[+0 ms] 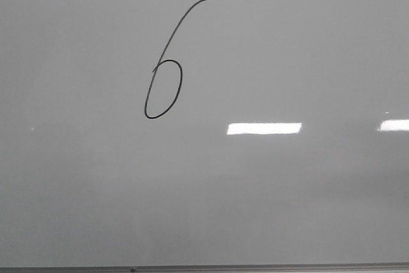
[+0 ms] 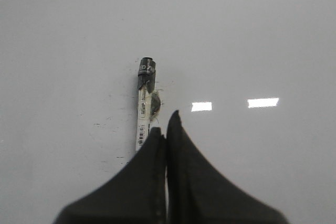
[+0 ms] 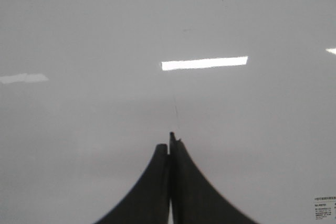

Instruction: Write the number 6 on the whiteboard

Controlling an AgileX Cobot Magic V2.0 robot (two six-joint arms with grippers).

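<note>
On the whiteboard (image 1: 287,196), left of centre in the front view, the number 6 (image 1: 164,78) stands with its long axis leaning right, tail uppermost. Left fingers (image 2: 157,140) are pressed together beside a marker (image 2: 144,103); right fingers (image 3: 176,150) are pressed together, holding nothing.

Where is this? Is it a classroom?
Maybe, I can't be sure. It's indoors: a big whiteboard with a number 6 drawn on it, a marker, and ceiling-light reflections.
</note>
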